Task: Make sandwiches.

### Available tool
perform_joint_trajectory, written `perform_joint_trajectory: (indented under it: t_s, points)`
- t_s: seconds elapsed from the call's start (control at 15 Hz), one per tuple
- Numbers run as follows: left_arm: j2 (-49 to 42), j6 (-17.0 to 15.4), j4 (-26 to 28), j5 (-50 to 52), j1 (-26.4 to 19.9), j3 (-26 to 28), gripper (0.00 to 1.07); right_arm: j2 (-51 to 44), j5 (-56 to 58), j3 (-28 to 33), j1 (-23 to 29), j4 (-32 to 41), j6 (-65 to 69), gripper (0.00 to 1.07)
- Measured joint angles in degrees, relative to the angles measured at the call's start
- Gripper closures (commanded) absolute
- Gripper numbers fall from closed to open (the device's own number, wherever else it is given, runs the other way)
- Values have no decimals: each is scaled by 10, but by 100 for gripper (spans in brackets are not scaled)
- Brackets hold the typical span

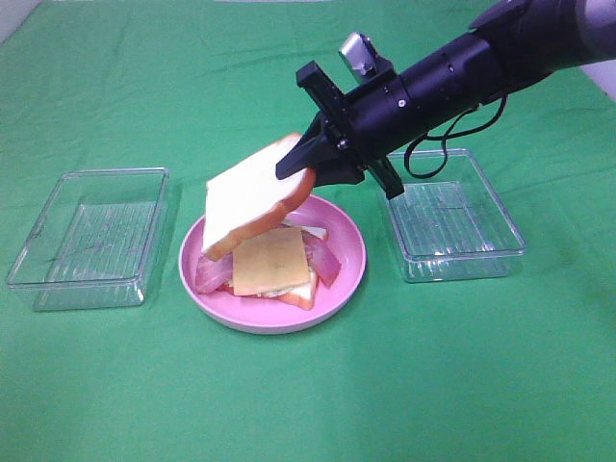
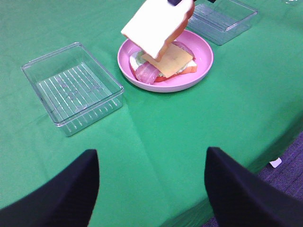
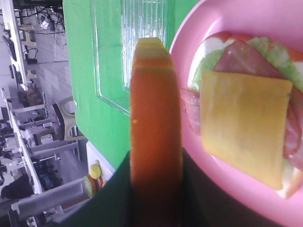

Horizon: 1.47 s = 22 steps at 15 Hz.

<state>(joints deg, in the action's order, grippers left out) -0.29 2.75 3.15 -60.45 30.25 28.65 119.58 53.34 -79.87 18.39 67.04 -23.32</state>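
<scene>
Right gripper [image 1: 300, 162] clamped on top bread slice [image 1: 255, 192] at its crusted edge, slice held tilted in the air above pink plate [image 1: 346, 274], low corner close over the stack, not touching as far as visible. Right wrist view: slice [image 3: 155, 127] seen edge-on, orange crust pinched between dark fingers [image 3: 111, 198] either side. Stack on plate: yellow cheese slice [image 1: 271, 260] on top, bacon strips [image 1: 214, 274] sticking out past cheese on both sides, pale green lettuce [image 3: 277, 49] peeking from under, bottom bread slice [image 1: 300, 292] lowest with crust corner visible toward front rim. Stack sits inside plate rim, bare pink margin all round, widest on the right. Clear tray [image 1: 91, 236] left of plate, clear tray [image 1: 450, 217] right of plate, both near plate rim but apart from it, narrow green strip between. Right arm crosses above right tray's far-left corner. Green cloth [image 1: 318, 395] in front of plate bare and wide; same behind plate. Left gripper [image 2: 151, 189] well back from plate, over the front of cloth near table edge, fingers [image 2: 57, 194] spread wide, nothing between them. Left wrist view: cloth drops off at table edge [image 2: 265, 151] close beside that gripper.
</scene>
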Motion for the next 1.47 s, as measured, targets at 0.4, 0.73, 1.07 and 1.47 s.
perform_joint_trajectory:
  t_s: [0.4, 0.73, 1.07, 1.47]
  points:
    - [0, 0, 0, 0, 0, 0, 45, 57, -15, 0, 1, 25, 6, 105]
    - [0, 0, 0, 0, 0, 0, 45, 58, -17, 1, 1, -17, 6, 30]
    - [0, 0, 0, 0, 0, 0, 45, 23, 5, 1, 1, -111, 9, 30]
    - [0, 0, 0, 0, 0, 0, 45, -107, 99, 1, 1, -368, 90, 30]
